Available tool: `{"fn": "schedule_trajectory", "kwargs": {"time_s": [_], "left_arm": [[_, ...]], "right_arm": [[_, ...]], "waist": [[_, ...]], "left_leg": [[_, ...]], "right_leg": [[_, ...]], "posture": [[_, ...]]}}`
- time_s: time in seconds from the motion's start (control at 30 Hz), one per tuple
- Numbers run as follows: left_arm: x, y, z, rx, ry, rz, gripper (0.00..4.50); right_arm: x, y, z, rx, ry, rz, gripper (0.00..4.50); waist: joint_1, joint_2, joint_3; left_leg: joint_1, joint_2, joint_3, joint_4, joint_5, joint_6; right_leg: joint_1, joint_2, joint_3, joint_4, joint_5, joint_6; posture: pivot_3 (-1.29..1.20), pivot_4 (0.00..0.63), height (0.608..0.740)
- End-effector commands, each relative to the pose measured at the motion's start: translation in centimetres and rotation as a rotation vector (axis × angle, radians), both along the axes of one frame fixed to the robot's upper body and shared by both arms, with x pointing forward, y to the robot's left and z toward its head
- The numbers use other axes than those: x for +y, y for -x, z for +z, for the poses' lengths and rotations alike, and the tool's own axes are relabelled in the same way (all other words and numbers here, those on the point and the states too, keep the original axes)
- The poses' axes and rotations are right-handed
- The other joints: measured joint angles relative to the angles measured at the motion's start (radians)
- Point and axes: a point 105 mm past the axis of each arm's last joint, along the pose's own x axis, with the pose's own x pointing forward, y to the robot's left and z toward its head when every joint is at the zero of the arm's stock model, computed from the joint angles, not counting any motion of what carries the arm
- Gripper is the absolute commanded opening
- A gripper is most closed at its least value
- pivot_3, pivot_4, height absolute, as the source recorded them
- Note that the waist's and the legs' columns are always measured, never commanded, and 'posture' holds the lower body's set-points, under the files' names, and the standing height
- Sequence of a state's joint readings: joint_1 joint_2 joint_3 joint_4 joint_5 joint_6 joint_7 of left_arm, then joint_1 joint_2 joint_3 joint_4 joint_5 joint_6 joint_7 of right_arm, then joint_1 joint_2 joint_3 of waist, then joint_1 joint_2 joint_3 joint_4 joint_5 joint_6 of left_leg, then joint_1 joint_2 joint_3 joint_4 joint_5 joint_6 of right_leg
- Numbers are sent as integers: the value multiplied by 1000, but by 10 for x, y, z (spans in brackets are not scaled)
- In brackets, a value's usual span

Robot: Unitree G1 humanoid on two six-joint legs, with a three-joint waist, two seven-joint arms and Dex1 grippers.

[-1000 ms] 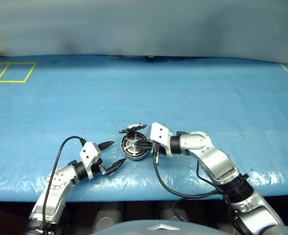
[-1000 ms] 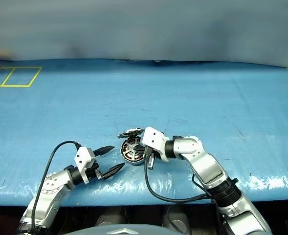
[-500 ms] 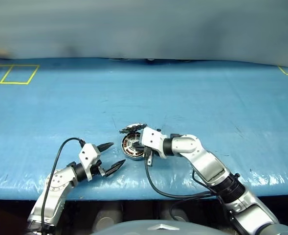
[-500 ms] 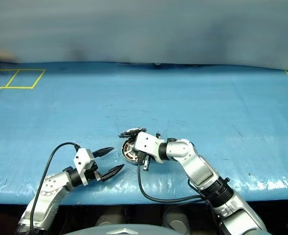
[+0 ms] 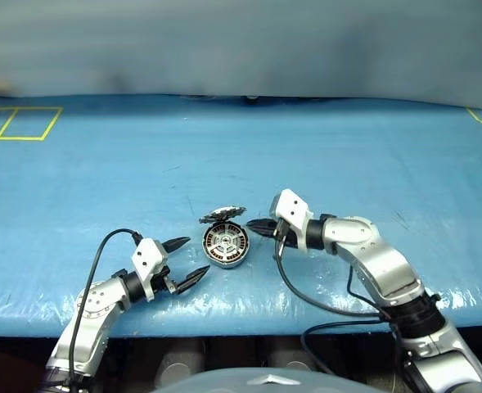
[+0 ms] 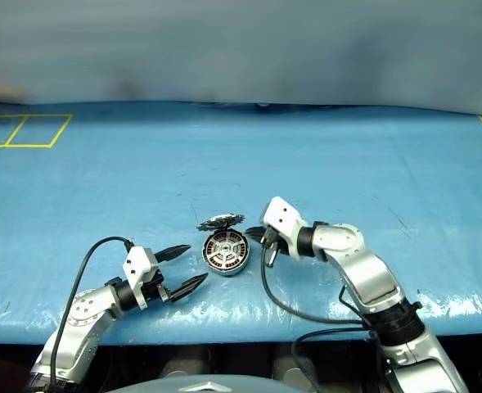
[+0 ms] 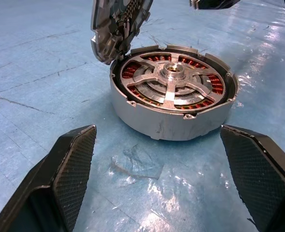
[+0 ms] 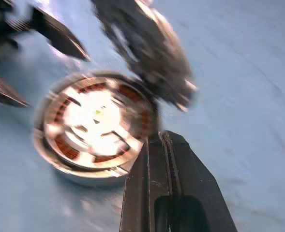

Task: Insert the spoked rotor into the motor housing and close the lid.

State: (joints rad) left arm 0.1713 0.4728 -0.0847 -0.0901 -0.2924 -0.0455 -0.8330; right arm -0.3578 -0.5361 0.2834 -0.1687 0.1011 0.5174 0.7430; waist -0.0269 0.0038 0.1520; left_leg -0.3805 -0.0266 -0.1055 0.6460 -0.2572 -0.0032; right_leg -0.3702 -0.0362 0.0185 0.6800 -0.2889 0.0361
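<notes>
Blue table [image 5: 347,147], one motor housing [image 5: 226,246]

One motor housing [image 5: 226,246], one lid [image 5: 222,215], one spoked rotor [image 7: 173,84], and two grippers: left gripper [image 5: 188,261], right gripper [image 5: 255,228].

Both robot arms are made of shiny silver-grey tubes with black rings at the joints. Each arm ends in a small white boxy block, and black fingers stick out from it. The left gripper [image 5: 185,260] has two pointed black fingers [image 7: 69,169] with a bumpy, dotted skin on the inner faces. The right gripper [image 5: 257,228] has smooth dark fingers [image 8: 181,183] with a fine toothed edge. A thin black cable loops out from each arm near the white block.
</notes>
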Motion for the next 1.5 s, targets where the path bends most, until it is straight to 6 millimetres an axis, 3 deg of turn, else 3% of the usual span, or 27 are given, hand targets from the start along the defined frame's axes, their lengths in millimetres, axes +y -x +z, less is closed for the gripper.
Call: {"fn": "schedule_trajectory", "kwargs": {"time_s": [0.03,0.13,0.2,0.27,0.43,0.73,0.87,1.0,1.17,1.27,1.5], "left_arm": [[-2,-3,10,-35,16,-8,4326],[-1,-4,11,-35,19,-5,4326],[-1,-4,12,-39,21,-2,4326],[0,-4,14,-46,32,4,4326],[-4,1,15,-33,50,-18,4326],[-11,11,12,19,81,-46,4326],[-11,11,17,13,88,-53,4326],[-11,10,19,12,85,-53,4326],[-8,5,19,1,80,-33,4326],[-5,1,20,0,82,-21,4326],[-3,-4,22,-4,87,-18,4326]], "right_arm": [[11,-28,31,-192,-23,-49,25],[52,-21,57,-214,-170,101,25],[75,0,60,-154,-230,250,25],[85,20,55,-88,-237,364,25],[83,51,31,48,-186,480,25],[78,52,-30,251,-169,335,25],[77,48,-44,275,-163,282,25],[78,50,-33,246,-234,284,25],[78,51,4,154,-400,302,25],[71,45,6,75,-352,262,622],[64,33,-3,37,-281,194,2956]], "waist": [[-6,0,0],[-17,0,0],[-15,0,0],[-6,0,0],[8,0,0],[-2,0,0],[-3,0,0],[-1,0,0],[1,0,0],[1,0,0],[-2,0,0]], "left_leg": [[0,1,1,0,0,0],[0,2,1,-1,0,-1],[-1,2,1,-2,0,-1],[-3,2,0,-1,0,0],[-9,-2,-1,2,-2,3],[-10,1,-3,2,0,0],[-7,1,-2,2,0,-1],[3,1,-2,0,0,0],[2,1,-2,1,0,0],[0,1,-2,0,0,0],[0,1,-1,-1,0,0]], "right_leg": [[-1,0,1,0,0,0],[-3,2,2,2,1,-1],[-4,3,2,2,1,-1],[-4,2,2,1,1,-1],[-6,-4,0,-3,1,0],[-10,0,0,0,2,-1],[-6,0,0,1,2,-1],[-1,0,0,-1,2,-1],[0,0,0,-1,2,-1],[0,0,0,-1,2,-1],[-2,0,0,-1,2,-1]], "posture": [[0,150,740],[0,150,740],[0,150,740],[0,150,740],[0,150,740],[0,150,740],[0,150,740],[0,150,740],[0,150,740],[0,150,740],[0,150,740]]}}
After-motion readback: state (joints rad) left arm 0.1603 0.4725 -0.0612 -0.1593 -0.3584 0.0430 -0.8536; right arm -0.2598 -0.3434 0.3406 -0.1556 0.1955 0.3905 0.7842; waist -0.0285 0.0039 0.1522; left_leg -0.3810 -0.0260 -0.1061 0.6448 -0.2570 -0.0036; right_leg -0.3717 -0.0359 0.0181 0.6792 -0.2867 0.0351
